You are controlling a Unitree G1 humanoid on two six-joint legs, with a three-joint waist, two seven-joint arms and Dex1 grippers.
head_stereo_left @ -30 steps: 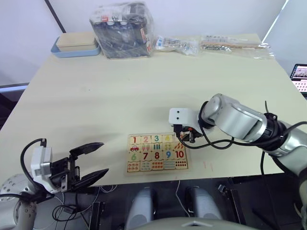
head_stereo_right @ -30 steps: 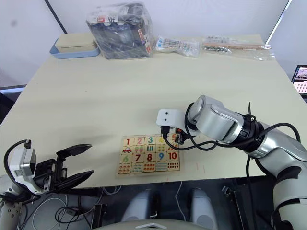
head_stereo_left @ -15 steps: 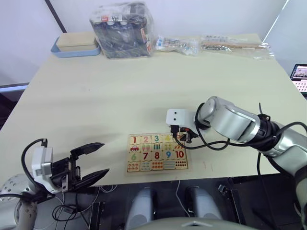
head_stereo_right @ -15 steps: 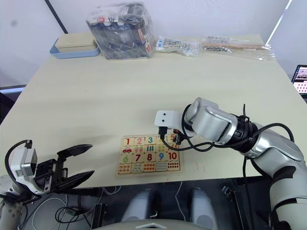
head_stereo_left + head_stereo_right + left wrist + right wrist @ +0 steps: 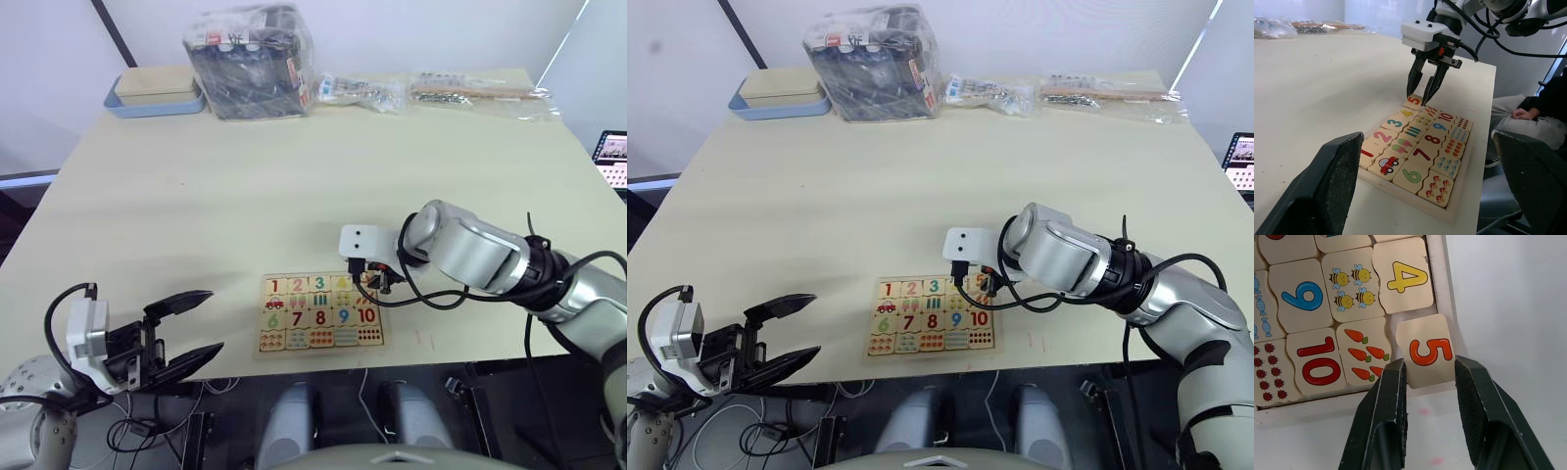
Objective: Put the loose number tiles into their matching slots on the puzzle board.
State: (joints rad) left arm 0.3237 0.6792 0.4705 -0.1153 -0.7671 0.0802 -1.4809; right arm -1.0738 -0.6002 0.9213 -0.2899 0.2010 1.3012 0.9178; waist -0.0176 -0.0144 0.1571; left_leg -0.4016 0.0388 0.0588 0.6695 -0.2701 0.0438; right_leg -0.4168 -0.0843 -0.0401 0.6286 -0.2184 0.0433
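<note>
While pointing down, the right end effector (image 5: 1429, 377) grips the 5 tile (image 5: 1426, 352), closed on it.

One puzzle board (image 5: 320, 342) lies on one table (image 5: 245, 186). Five number tiles sit along its top row: 1 (image 5: 1365, 153), 2 (image 5: 1381, 136), 3 (image 5: 1394, 124), 4 (image 5: 1403, 277), 5 (image 5: 1429, 351). Two grippers show.

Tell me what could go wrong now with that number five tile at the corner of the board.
The 5 tile lies skewed, one corner apparently riding on the puzzle board rim, so it may stay unseated. The right gripper grips it with closed fingers; lifting away might drag it, and pushing down might tip it out.
</note>
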